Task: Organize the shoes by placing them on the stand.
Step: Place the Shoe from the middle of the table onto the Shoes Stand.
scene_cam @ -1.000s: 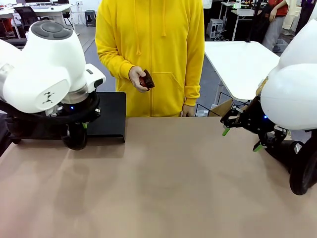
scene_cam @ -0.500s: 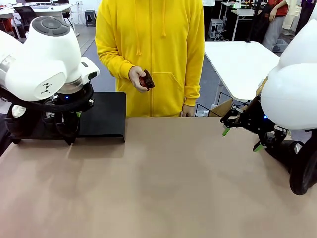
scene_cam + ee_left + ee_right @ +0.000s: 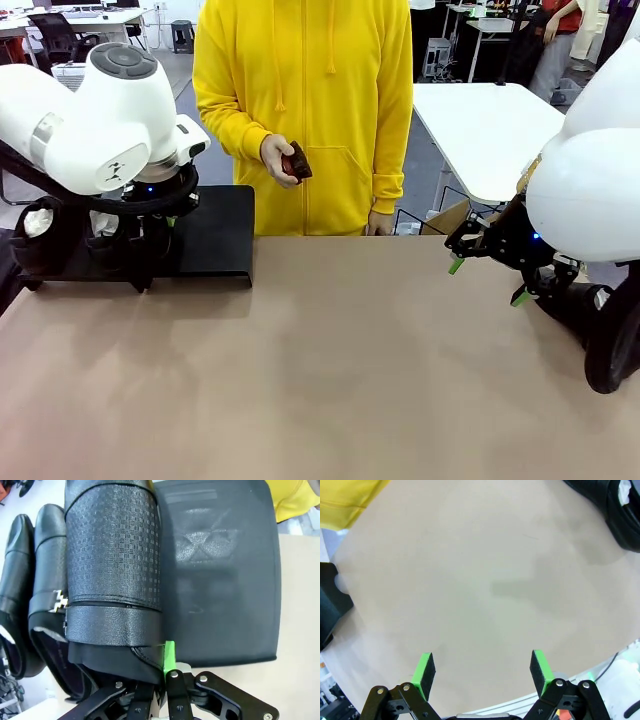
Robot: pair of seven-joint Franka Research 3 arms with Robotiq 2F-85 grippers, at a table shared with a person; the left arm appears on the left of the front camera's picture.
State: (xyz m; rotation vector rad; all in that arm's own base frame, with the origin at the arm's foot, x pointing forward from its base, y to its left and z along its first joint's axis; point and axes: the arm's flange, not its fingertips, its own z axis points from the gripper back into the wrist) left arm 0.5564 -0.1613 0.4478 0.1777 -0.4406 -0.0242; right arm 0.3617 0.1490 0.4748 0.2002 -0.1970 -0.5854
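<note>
Since a second ago our left arm (image 3: 110, 120) has drawn back from the front edge of the stand (image 3: 215, 235) and now sits over it. This uncovers two shoes (image 3: 40, 235) (image 3: 100, 240), stuffed with white paper, on the stand's left part. Our right arm (image 3: 590, 190) and the person's hand (image 3: 278, 160) with the small brown brush (image 3: 297, 160) have not moved. The left wrist view shows what the front view hides: a third, textured shoe (image 3: 115, 565) over the stand just beside those two, though we cannot tell whether it rests on the panel. The left jaws are closed tight on this shoe's heel rim, with one green pad (image 3: 169, 652) pressed against it. In the right wrist view the right jaws stand wide open over the surface (image 3: 485, 590), gripping and touching nothing. A fourth shoe (image 3: 615, 510) lies at the upper right corner of that view, well apart from the stand.
</note>
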